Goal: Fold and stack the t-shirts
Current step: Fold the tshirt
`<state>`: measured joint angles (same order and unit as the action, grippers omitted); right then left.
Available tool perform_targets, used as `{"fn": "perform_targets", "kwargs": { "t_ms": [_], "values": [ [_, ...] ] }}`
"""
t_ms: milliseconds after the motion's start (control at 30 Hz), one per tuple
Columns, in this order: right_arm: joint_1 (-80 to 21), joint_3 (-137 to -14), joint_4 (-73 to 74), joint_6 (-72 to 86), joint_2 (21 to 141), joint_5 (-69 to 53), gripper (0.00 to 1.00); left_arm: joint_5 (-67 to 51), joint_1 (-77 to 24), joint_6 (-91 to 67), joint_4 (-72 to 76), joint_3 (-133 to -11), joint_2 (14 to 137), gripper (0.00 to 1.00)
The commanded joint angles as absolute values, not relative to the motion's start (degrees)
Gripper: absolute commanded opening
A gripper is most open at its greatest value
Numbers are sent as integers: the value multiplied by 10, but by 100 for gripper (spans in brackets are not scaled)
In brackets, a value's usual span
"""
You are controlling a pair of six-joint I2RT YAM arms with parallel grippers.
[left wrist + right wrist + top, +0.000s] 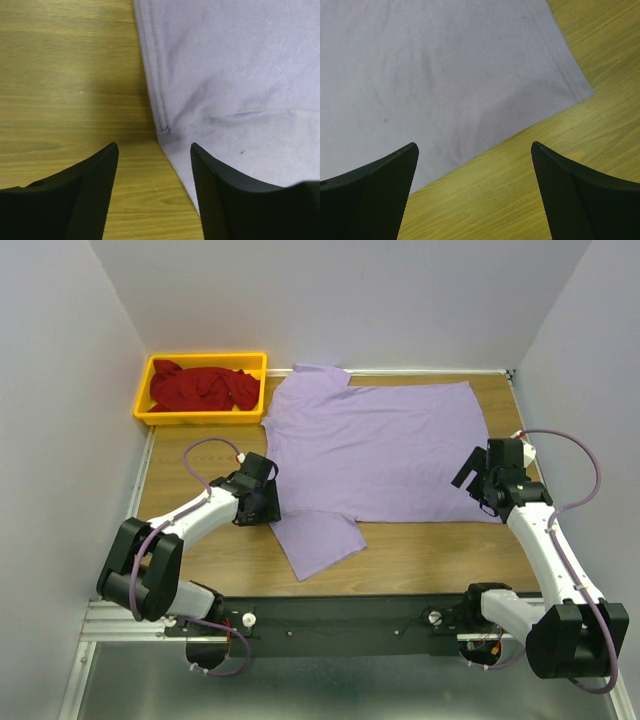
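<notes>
Nearest me, the black base rail (pixel 340 625) carries both arms. Beyond the left pincer (pixel 270 498) and to its left, a yellow bin (pixel 142 390) holds the crumpled dark red t-shirt (pixel 205 388). The left pincer's jaws stand apart, gripping nothing. The end of the lavender t-shirt's collar lies just ahead of the gap, with bare table (pixel 420 550) below its left finger (pixel 90 185) and cloth below the other. I see the lavender shirt spread flat between the two pincers. The right pincer (pixel 472 478) is spread wide and empty, raised over the wood. The shirt's hem corner lies just ahead of it, toward its right finger (pixel 580 200).
</notes>
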<state>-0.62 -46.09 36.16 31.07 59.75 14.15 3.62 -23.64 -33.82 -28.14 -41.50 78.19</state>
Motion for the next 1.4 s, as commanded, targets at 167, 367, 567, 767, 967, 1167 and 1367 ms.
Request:
{"fn": "perform_targets", "kwargs": {
  "t_ms": [167, 367, 567, 767, 967, 1167, 1367],
  "values": [
    [-3, -449, 371, 311, 605, 166, 100, 91, -247, -367, -272, -446, 796, 57],
    [-3, -454, 369, 308, 610, 158, 100, 119, -247, -383, -264, -454, 784, 48],
    [-2, -454, 368, 309, 614, 157, 100, 95, -247, -360, -263, -457, 830, 47],
    [-3, -452, 367, 310, 615, 156, 100, 83, -260, -353, -257, -459, 862, 47],
    [-3, -446, 367, 313, 616, 160, 100, 83, -267, -347, -264, -457, 880, 40],
    [-3, -444, 369, 313, 623, 183, 100, 93, -269, -346, -270, -454, 865, 13],
    [-2, -451, 381, 331, 647, 218, 100, 98, -268, -340, -257, -445, 847, 0]
  ]
}}
